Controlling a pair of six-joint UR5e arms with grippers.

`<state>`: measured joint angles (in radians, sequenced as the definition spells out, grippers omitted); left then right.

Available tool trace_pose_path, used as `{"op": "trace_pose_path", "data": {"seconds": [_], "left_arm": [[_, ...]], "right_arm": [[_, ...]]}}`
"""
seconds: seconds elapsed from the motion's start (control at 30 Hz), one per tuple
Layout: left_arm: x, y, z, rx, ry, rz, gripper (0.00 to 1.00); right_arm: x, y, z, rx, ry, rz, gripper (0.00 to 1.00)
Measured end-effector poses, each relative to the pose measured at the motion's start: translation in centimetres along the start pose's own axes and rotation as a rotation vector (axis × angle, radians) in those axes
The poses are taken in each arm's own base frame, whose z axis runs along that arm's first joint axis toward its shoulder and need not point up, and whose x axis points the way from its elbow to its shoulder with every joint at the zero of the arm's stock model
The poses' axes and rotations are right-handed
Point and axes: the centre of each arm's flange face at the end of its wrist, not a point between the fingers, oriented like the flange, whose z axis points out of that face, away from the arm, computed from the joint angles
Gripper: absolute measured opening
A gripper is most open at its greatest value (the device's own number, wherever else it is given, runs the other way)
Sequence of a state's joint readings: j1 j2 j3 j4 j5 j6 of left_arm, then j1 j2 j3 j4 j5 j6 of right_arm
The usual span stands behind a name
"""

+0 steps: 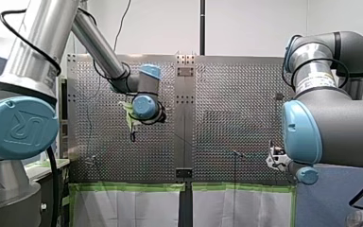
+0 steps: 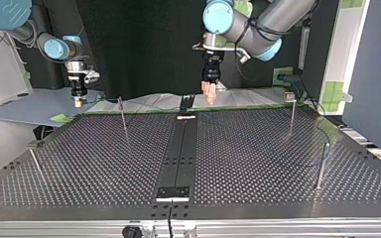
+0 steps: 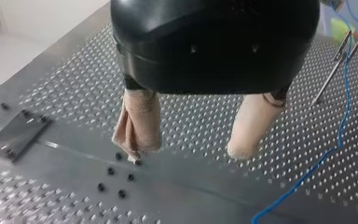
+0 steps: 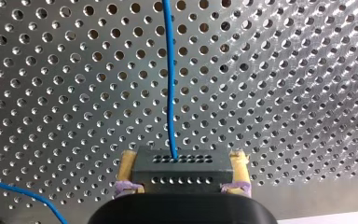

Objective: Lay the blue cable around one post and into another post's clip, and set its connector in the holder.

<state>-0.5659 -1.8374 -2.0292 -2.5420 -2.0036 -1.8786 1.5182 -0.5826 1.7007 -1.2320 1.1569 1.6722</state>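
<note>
In the right wrist view my right gripper is shut on a black connector with rows of small holes. The blue cable leaves the connector's top and runs away over the perforated table. In the top view this gripper hangs at the far left edge of the table. My left gripper stands open above the table's middle strip, its beige pads holding nothing. Beside it the blue cable runs from a thin post across the plate. In the top view my left gripper hangs at the far middle.
Thin metal posts stand on the perforated table. A dark plate sits on the middle strip near the top view's front edge, another at the far edge. Green tape lines the far edge.
</note>
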Motion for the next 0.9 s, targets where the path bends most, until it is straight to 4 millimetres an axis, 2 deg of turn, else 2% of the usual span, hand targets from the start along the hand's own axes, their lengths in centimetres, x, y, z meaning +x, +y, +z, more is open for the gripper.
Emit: {"op": "trace_pose_path", "data": {"seconds": [0.3, 0.9], "left_arm": [[-1.7, 3.5, -1.3, -0.037, -0.023, -0.065, 1.00], [-4.3, 9.0, -3.4, -0.024, -0.102, -0.251, 1.00]], "right_arm": [[-0.1, 0.0, 0.0, 0.001, -0.001, 0.000, 0.00], [-0.2, -0.3, 0.0, 0.004, -0.003, 0.000, 0.00]]}}
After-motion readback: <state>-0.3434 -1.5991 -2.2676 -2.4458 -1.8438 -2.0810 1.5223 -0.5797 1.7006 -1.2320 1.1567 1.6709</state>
